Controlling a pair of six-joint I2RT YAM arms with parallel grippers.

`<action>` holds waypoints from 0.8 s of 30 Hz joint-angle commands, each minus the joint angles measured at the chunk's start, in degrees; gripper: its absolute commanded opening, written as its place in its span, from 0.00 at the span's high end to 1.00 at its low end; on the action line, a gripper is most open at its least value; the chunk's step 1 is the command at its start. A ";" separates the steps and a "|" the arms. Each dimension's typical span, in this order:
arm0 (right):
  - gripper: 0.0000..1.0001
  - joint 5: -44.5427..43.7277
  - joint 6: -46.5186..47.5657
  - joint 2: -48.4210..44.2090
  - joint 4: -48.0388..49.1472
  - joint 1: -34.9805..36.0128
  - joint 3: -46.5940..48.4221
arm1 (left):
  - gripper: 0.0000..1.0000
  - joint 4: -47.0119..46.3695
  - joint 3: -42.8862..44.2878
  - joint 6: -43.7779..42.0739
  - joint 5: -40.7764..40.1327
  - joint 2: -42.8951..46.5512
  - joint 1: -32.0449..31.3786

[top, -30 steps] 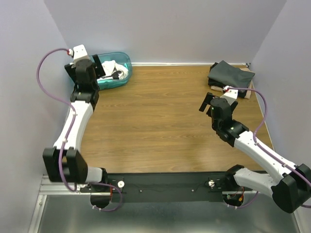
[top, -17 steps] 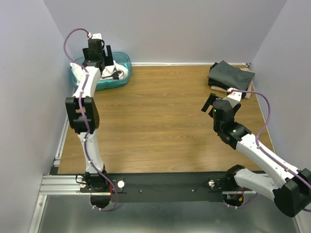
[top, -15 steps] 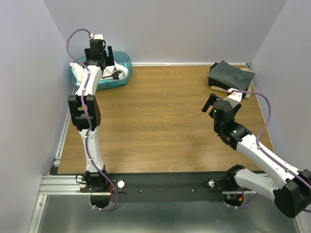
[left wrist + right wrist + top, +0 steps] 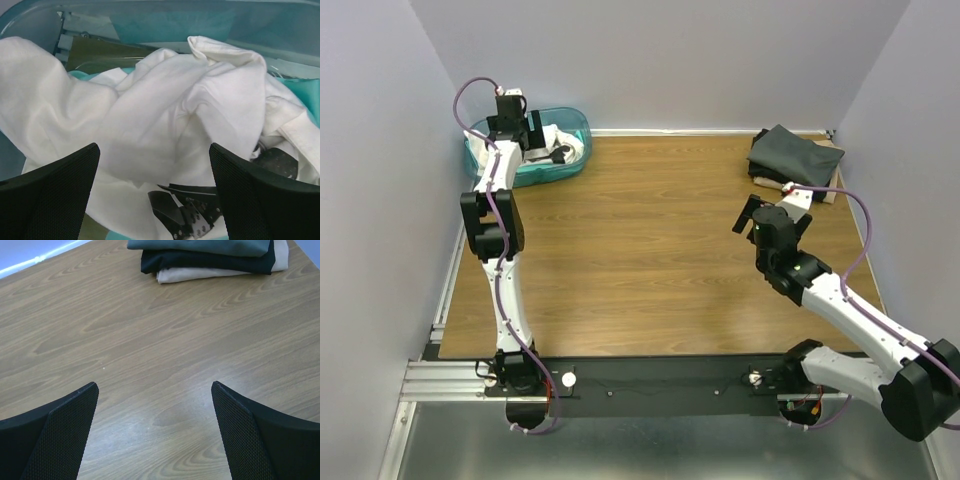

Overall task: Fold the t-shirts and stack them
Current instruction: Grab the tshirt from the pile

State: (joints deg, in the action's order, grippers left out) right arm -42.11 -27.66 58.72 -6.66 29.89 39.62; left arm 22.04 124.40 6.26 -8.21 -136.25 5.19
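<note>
A crumpled white t-shirt (image 4: 165,105) with black print marks (image 4: 195,210) lies in the teal tub (image 4: 576,126); it also shows in the top view (image 4: 567,146). My left gripper (image 4: 155,200) is open and empty just above this shirt, its fingers (image 4: 50,192) on either side of the print; in the top view the left gripper (image 4: 526,136) hangs over the tub. A folded stack of dark shirts (image 4: 794,156) sits at the far right; the right wrist view shows a grey-green layer on the stack (image 4: 210,259), then black, then beige. My right gripper (image 4: 155,435) is open and empty over bare wood, short of the stack.
The tub's translucent wall (image 4: 175,20) rises close behind the white shirt, and teal shows at its right (image 4: 297,87). The wooden table (image 4: 640,250) is boxed in by lilac walls on three sides. The black base rail (image 4: 660,385) runs along the near edge.
My left arm has straightened up and reached further out, bringing its gripper over and down into the tub. The right arm has barely shifted. Both grippers stay open.
</note>
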 commanded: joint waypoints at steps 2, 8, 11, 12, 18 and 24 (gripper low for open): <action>0.00 0.44 -1.34 1.40 -0.20 -0.01 1.96 | 0.02 -0.25 2.07 -0.11 3.11 -3.67 0.61; 0.00 1.50 -1.87 1.31 -0.29 -0.09 2.04 | 0.24 0.37 2.69 -0.81 3.81 -3.77 0.70; 0.00 1.76 -1.96 0.87 -0.29 -0.01 1.96 | 0.88 1.33 3.22 -0.46 4.16 -3.59 0.96; 0.00 1.85 -1.87 0.78 -0.29 -0.01 1.87 | 0.95 1.60 3.39 -0.29 4.25 -3.33 0.96; 0.00 2.20 -1.70 -0.18 -0.29 -0.01 1.43 | 1.00 1.51 3.48 0.86 5.04 1.94 1.14; 0.00 2.91 -1.70 -0.80 -0.29 -0.01 1.17 | 1.00 0.02 3.92 1.65 9.86 11.25 1.14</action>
State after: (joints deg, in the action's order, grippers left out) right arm -39.75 -28.49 59.09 -6.66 29.89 40.03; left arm 23.77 126.04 6.94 -3.33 -135.57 6.04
